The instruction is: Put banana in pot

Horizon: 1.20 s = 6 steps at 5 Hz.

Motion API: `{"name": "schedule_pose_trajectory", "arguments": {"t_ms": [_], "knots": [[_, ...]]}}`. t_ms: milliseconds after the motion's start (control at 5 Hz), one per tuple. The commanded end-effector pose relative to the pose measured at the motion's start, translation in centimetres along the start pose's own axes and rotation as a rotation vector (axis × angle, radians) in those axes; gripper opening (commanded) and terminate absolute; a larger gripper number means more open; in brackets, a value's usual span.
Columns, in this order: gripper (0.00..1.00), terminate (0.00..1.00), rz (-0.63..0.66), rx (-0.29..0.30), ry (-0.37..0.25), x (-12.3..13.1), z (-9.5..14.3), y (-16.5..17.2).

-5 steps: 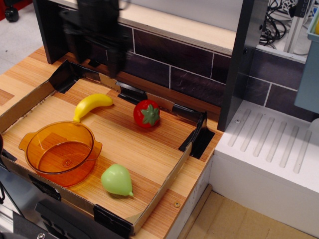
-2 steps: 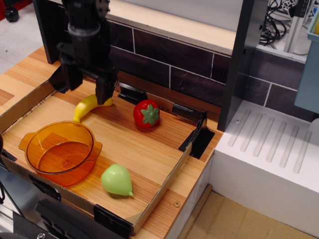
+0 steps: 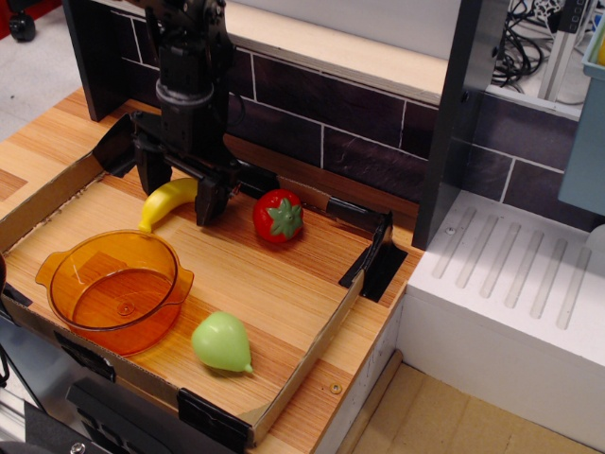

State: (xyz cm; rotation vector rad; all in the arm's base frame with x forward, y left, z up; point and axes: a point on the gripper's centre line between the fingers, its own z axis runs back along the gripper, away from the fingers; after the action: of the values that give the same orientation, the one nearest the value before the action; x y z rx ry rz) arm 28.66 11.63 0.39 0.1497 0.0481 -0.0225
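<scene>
The gripper [image 3: 180, 194] hangs near the tabletop's [image 3: 274, 274] back-left corner, jaws spread wide on either side of the banana's [image 3: 166, 202] upper end, apparently so they can close across its narrow width. The banana lies flat, just behind the empty pot [image 3: 115, 287] at the front-left edge.

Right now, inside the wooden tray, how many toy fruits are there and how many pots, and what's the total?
Toy fruits: 3, namely the banana, the strawberry and the pear
Pots: 1, the orange pot
Total: 4
</scene>
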Motion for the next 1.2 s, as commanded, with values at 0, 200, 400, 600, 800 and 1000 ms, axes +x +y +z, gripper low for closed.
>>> {"name": "schedule_pose_trajectory", "arguments": {"t_ms": [0, 200, 400, 600, 800, 1000], "knots": [[0.0, 0.0, -0.012, 0.015, -0.03, 0.3, 0.4, 1.0], [0.0, 0.0, 0.001, 0.0, -0.041, 0.4, 0.9, 1.2], [0.0, 0.0, 0.029, 0.005, -0.053, 0.4, 2.5, 1.5], [0.0, 0.0, 0.064, -0.011, -0.087, 0.3, 5.4, 1.5], [0.0, 0.0, 0.093, -0.028, -0.124, -0.2, 7.7, 1.0], [0.0, 0.0, 0.075, -0.053, -0.121, -1.6, 8.8, 0.4]]}}
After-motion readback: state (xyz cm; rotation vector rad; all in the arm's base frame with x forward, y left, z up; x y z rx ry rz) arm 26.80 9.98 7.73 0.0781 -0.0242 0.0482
